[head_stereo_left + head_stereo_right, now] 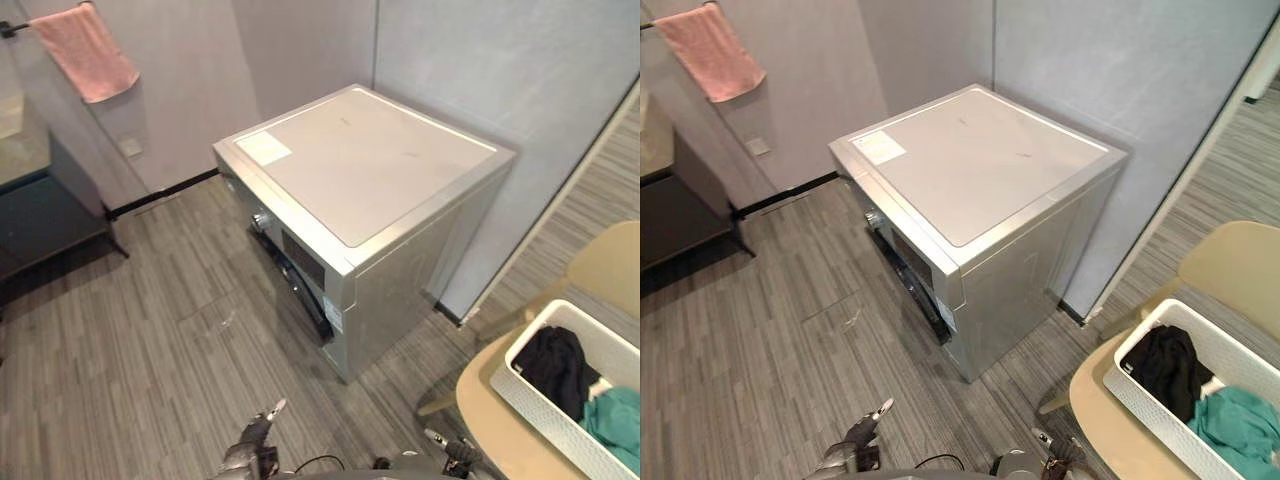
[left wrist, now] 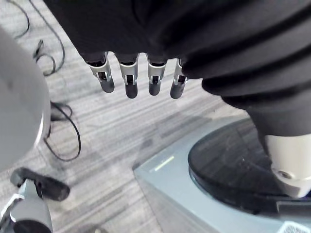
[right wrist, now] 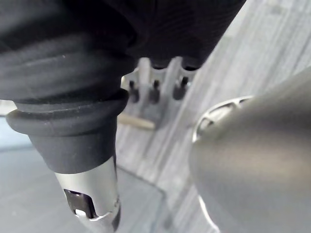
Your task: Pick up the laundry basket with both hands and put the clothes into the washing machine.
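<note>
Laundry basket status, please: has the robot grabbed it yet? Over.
Left robot hand and right robot hand open, empty. White laundry basket untouched on beige chair, black garment and teal garment inside. Washing machine ahead.

Can see only part of the basket (image 1: 545, 405), cut by the right and bottom edges. Same for the teal cloth (image 1: 615, 420) in it. Cannot see the lower part of the black cloth (image 1: 555, 365), hidden by the basket wall. Cannot see all of the chair (image 1: 610, 265), table (image 1: 490, 410) or cupboard (image 1: 40, 210), all cut by edges. Cannot read the label (image 1: 264, 148) on the washer (image 1: 400, 170): too small. Can see just bits of the left hand (image 1: 255, 440) and right hand (image 1: 452, 455) at the bottom edge, and only a blur of the right hand up close
</note>
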{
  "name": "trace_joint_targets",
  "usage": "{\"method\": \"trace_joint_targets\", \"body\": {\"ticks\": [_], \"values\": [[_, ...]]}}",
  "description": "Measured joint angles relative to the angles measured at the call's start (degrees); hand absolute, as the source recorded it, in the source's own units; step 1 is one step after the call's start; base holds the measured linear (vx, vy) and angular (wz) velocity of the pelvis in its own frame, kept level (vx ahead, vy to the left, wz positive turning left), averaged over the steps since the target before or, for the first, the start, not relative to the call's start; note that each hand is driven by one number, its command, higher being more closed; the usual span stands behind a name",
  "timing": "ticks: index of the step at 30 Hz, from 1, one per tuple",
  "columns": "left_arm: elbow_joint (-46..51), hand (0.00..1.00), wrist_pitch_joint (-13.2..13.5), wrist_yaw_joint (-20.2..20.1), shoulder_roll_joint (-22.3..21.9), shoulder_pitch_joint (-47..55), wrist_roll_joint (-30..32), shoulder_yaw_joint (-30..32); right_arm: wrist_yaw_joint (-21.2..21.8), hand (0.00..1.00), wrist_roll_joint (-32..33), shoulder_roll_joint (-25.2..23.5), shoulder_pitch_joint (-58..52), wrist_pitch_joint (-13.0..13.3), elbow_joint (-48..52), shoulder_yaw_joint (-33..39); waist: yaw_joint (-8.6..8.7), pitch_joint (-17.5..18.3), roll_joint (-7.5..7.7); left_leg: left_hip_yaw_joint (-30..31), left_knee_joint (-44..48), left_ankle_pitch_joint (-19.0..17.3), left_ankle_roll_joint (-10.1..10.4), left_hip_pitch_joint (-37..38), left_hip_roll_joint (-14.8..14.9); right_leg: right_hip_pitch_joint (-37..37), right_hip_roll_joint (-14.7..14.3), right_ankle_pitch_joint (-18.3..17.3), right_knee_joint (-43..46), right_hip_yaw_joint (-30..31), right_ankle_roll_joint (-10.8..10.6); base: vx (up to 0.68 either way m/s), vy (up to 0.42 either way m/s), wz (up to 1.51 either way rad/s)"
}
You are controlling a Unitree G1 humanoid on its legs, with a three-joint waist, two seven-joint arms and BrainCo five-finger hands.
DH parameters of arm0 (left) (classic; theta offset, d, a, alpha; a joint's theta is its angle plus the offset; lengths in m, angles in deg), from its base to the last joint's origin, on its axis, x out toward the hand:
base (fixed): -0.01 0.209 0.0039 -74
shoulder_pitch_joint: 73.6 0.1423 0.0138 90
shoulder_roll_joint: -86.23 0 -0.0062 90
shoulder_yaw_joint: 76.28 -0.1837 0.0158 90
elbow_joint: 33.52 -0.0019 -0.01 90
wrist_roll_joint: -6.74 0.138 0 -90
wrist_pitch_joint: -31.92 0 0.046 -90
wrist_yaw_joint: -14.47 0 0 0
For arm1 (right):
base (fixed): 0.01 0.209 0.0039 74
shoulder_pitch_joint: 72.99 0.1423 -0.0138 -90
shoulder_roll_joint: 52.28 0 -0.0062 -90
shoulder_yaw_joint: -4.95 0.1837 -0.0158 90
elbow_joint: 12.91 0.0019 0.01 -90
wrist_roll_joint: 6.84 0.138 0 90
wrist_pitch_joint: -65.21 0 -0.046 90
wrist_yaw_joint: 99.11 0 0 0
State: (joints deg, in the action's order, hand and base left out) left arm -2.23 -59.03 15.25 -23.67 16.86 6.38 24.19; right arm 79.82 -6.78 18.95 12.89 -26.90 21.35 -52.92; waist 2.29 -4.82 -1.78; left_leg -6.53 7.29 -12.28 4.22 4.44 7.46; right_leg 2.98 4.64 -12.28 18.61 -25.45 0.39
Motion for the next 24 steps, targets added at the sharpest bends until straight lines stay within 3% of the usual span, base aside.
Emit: {"method": "trace_joint_targets", "body": {"ticks": [2, 3, 4, 5, 6, 8, 9, 11, 12, 13, 14, 15, 16, 17, 18, 20, 24], "values": [[2.55, 0.00, -0.12, -0.48, -0.02, 0.53, -0.05, -0.45, -0.03, 0.00, 0.08, -0.81, -0.55, -0.03, 0.71, 0.39, 0.04, 0.11, 0.10, -0.20, 6.98, -0.71, 1.23, -2.28, 1.86, -2.19, -1.79, 0.25, -3.02, -0.47, 0.38, 0.03, -0.051, 0.18], [5.21, 0.00, -0.06, -0.82, 0.00, 1.09, -0.15, -1.27, -0.01, 0.00, 0.09, -0.73, -0.98, 0.00, 1.18, 0.29, -0.24, 0.06, -0.26, 0.14, 19.88, -0.66, 2.61, -7.91, 3.39, -2.91, -2.78, -0.02, -3.59, -0.48, 0.20, 0.00, 0.000, 0.00], [6.31, 0.00, -0.04, -0.84, 0.06, 1.29, -0.28, -1.32, -0.01, 0.00, 0.08, -0.60, -1.08, 0.00, 1.39, 0.27, -0.50, -0.05, -0.31, 0.16, 26.65, -0.51, 4.03, -10.62, 4.12, -2.95, -3.24, -0.07, -3.58, -0.44, 0.20, 0.05, 0.038, -0.09], [7.76, 0.00, 0.02, -0.78, 0.05, 1.25, -0.85, -1.13, -0.03, 0.00, 0.09, -0.45, -0.99, 0.01, 2.11, -0.01, -0.46, -0.36, -0.98, 0.25, 38.12, 0.67, 8.01, -15.15, 5.65, -3.70, -3.60, 0.26, -3.41, -0.47, 0.81, 0.09, 0.114, -0.14], [8.23, 0.00, 0.01, -0.74, 0.04, 1.29, -1.20, -1.01, -0.07, 0.00, 0.04, -0.25, -1.05, -0.01, 2.21, -0.48, -0.35, -0.47, -1.08, -0.49, 44.32, 1.02, 8.68, -17.59, 6.54, -4.47, -3.49, 0.49, -3.42, -0.11, 1.24, 0.11, 0.184, -0.32], [8.74, 0.00, -0.04, -0.48, 0.22, 1.26, -1.21, -0.99, -0.23, 0.00, -0.10, -0.14, -1.18, -0.28, 1.99, -1.88, -0.92, -0.69, -0.52, -5.51, 48.29, 0.46, 7.12, -18.86, 11.12, -5.80, -2.69, 0.65, -3.54, 1.44, 1.44, 0.07, 0.193, -0.46], [8.76, 0.00, -0.06, -0.16, 0.41, 1.25, -1.22, -1.03, -0.30, 0.00, -0.11, -0.44, -0.91, -0.46, 2.00, -2.17, -1.04, -0.33, 0.56, -8.89, 44.40, -1.24, 3.86, -18.45, 13.73, -5.84, -1.19, 0.69, -3.59, 2.94, 0.96, 0.04, 0.236, -0.51], [8.71, 0.00, -0.03, 0.64, 0.39, 1.03, -1.19, -1.42, -0.32, 0.00, -0.30, -0.42, -0.63, -0.44, 1.90, -3.00, -1.11, -0.34, 1.57, -10.61, 32.94, -1.69, 1.72, -16.58, 15.90, -5.54, 1.35, 1.47, -3.83, 5.54, -0.90, 0.08, 0.291, -0.56], [8.49, 0.00, -0.02, 0.90, 0.40, 1.07, -1.19, -1.43, -0.42, 0.00, -0.59, -0.08, -0.16, -0.26, 0.81, -3.10, -1.07, -0.29, 1.62, -8.78, 24.80, 0.48, -0.57, -15.21, 15.99, -4.61, 2.50, 1.76, -3.27, 7.27, -2.24, 0.13, 0.403, -0.70], [7.70, 0.00, 0.06, 1.41, 0.49, 1.08, -1.19, -1.47, -0.70, 0.00, -0.72, 0.92, 0.34, -0.27, -0.72, -4.06, -1.23, 0.10, 1.03, -4.41, 17.58, 6.01, -0.97, -13.73, 15.10, -2.59, 3.78, 1.66, -1.68, 9.86, -4.30, 0.17, 0.541, -0.72], [6.83, 0.00, 0.07, 1.82, 0.46, 1.07, -1.20, -1.61, -0.95, 0.00, -0.73, 1.65, 0.39, -0.26, -1.15, -4.44, -1.39, 0.59, 0.09, -3.26, 14.85, 11.05, -0.36, -13.05, 14.77, -1.74, 4.03, 1.63, -1.25, 10.93, -5.61, 0.17, 0.609, -0.79], [5.50, 0.00, 0.00, 2.30, 0.80, 1.47, -1.21, -2.58, -1.34, 0.00, -0.81, 3.30, 0.81, -0.28, -1.80, -5.73, -1.32, 1.15, -1.33, -3.31, 11.13, 12.36, 5.25, -11.04, 13.69, -0.74, 4.61, 1.90, -0.87, 13.18, -7.73, 0.16, 0.524, -0.47], [5.01, 0.00, 0.01, 2.60, 1.08, 1.57, -1.21, -3.38, -1.36, 0.00, -0.88, 3.37, 0.98, -0.28, -1.97, -6.45, -0.73, 1.24, -0.84, -3.82, 9.13, 11.10, 6.63, -9.58, 12.40, -0.77, 5.66, 2.32, -1.24, 13.56, -8.48, 0.14, 0.508, -0.18], [4.76, 0.00, 0.04, 3.14, 3.22, 1.70, -1.19, -4.59, -1.30, 0.00, -1.38, 2.54, 1.13, -0.24, -1.99, -7.69, 0.46, 1.36, 1.16, -5.60, 5.21, 10.34, 6.83, -8.19, 9.49, -0.79, 8.13, 3.34, -2.65, 13.98, -9.82, 0.07, 0.414, 0.23], [4.60, 0.00, 0.05, 3.20, 5.93, 1.20, -1.14, -6.45, -1.20, 0.00, -2.04, 1.08, 1.06, -0.22, -2.01, -8.03, 0.51, 1.22, 2.77, -6.27, 2.74, 10.63, 6.47, -7.57, 6.76, -0.94, 10.13, 4.42, -4.31, 14.67, -10.44, 0.04, 0.356, 0.25], [4.61, 0.00, 0.07, 3.16, 8.33, 1.87, -1.05, -8.25, -1.10, 0.00, -2.40, 0.10, 0.02, -0.21, -1.96, -9.29, 0.15, 2.08, 4.39, -6.57, 0.72, 11.15, 5.71, -6.42, 3.97, -2.42, 12.24, 6.78, -7.07, 15.01, -11.03, 0.03, 0.203, 0.17], [4.54, 0.00, 0.21, 2.89, 9.21, 2.51, 1.17, -13.00, -0.35, 0.00, -2.41, 0.54, -0.80, 0.68, 1.52, -14.44, 0.20, 2.81, 4.41, -6.31, -6.53, 14.63, 4.01, -3.12, 0.18, -3.39, 15.07, 7.96, -7.82, 14.36, -11.11, -0.03, 0.090, 0.16]]}}
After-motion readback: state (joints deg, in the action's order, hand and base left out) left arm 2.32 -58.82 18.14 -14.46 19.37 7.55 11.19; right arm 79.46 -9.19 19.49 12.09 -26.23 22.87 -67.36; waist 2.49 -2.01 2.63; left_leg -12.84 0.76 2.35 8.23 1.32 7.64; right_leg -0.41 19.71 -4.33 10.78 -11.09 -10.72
